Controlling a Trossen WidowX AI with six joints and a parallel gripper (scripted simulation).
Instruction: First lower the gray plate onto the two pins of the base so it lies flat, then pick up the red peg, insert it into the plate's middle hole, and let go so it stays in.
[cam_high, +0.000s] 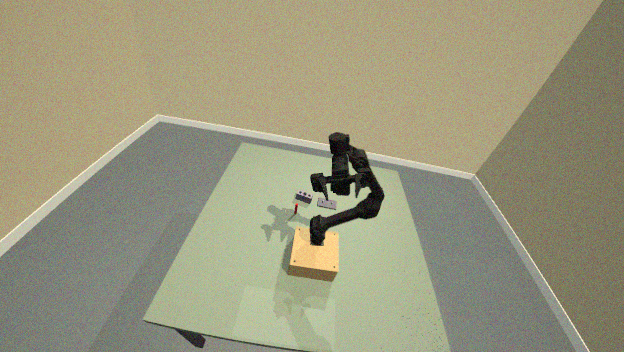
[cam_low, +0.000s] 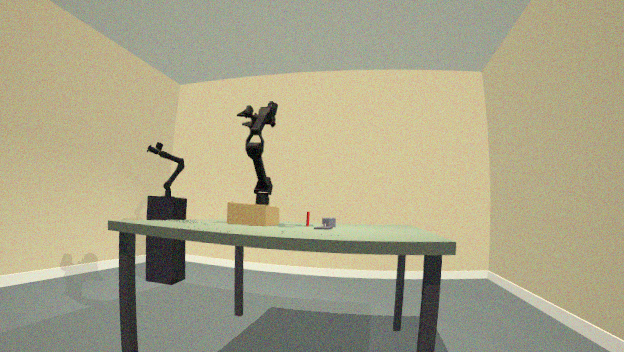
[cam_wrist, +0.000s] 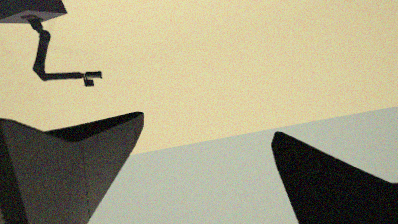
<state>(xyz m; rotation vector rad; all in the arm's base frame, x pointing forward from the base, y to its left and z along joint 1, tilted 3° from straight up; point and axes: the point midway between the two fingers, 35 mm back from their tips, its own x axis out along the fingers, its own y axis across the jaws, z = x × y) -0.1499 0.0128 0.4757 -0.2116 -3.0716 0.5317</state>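
Exterior view: gripper (cam_low: 243, 114), spread wide and holding nothing, high above arm's block.

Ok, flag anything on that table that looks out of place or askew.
Nothing stands out. The gray plate lies flat on the table beside the base, not yet on its pins. The red peg stands upright nearby. The gripper is raised high above, fingers wide apart and holding nothing.

On worktop (cam_high: 210, 280): arm's block (cam_high: 314, 260) nearest; peg (cam_high: 296, 208), base (cam_high: 303, 197), plate (cam_high: 327, 203) beyond it, left to right; tool (cam_high: 338, 192) above block.
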